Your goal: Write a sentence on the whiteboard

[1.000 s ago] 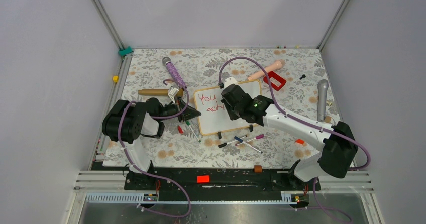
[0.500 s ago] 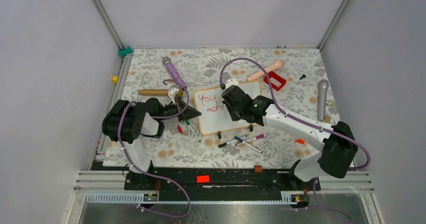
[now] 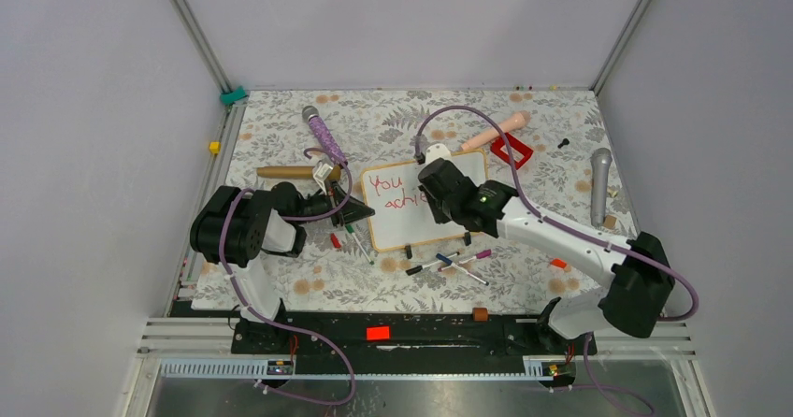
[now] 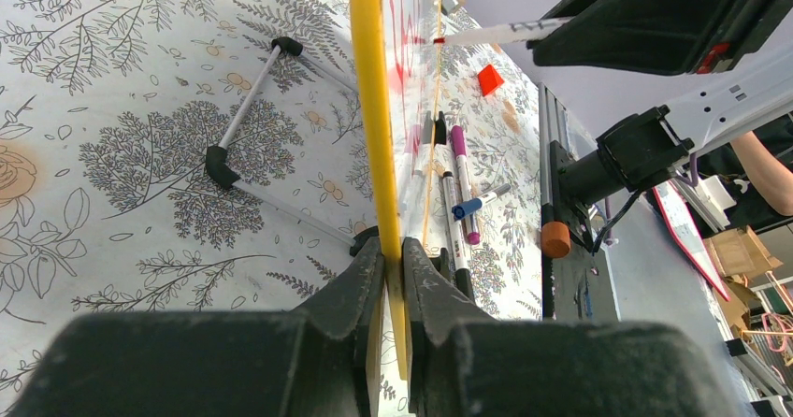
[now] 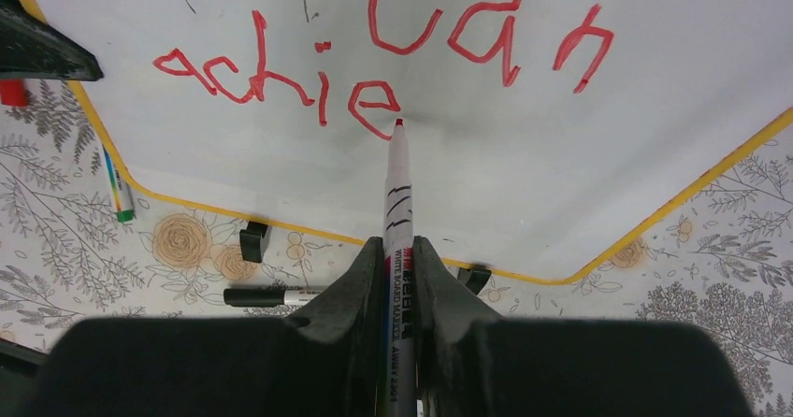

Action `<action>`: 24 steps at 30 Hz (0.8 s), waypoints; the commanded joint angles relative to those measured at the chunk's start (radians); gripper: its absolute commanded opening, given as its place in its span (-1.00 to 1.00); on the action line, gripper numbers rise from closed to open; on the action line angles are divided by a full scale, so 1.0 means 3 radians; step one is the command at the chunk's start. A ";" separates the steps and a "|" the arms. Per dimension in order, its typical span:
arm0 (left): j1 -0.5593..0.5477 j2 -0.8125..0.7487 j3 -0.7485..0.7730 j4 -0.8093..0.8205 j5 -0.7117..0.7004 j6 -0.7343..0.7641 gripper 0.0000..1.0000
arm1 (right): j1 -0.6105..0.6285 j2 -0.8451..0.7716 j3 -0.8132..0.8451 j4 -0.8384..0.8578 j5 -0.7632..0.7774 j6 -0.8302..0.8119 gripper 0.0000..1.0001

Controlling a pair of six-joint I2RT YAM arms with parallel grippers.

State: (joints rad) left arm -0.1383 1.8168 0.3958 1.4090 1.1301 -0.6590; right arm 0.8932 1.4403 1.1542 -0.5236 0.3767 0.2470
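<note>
Two views split the work: top cam shows the whiteboard (image 3: 402, 228) mid-desk (image 3: 281, 286), long axis roughly left-right w/ its right end skewed toward the far side, but the right arm covers half the sentence (image 3: 388, 191). Right wrist cam reads it plainly, "can" over "achie" in red (top line cropped). Only the left wrist cam gives the board edge-on, yellow rim pinched by the left end effector (image 4: 393, 249), fingers closed down on it. The right end effector (image 5: 388, 249) is clamped tight on a red marker (image 5: 396, 188). Its long axis runs straight out from the jaws, tip touching the board just beside the last "e". Loose markers (image 3: 456, 261) lie near the board's near edge.
</note>
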 commanded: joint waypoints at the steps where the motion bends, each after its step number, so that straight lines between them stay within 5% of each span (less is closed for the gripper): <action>1: 0.0006 -0.0063 0.0025 0.0238 -0.0031 0.0238 -0.99 | -0.0048 -0.0388 -0.0196 0.0415 0.0047 -0.0063 -1.00; 24: 0.0004 -0.0078 0.0020 0.0241 -0.0024 0.0246 -0.99 | -0.0109 -0.0186 -0.0060 0.0281 0.0239 -0.0023 -1.00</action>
State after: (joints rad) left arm -0.1383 1.8168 0.3958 1.4094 1.1301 -0.6590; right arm 0.8700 1.3773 1.0863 -0.4362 0.4103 0.2329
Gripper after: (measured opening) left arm 0.093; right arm 0.168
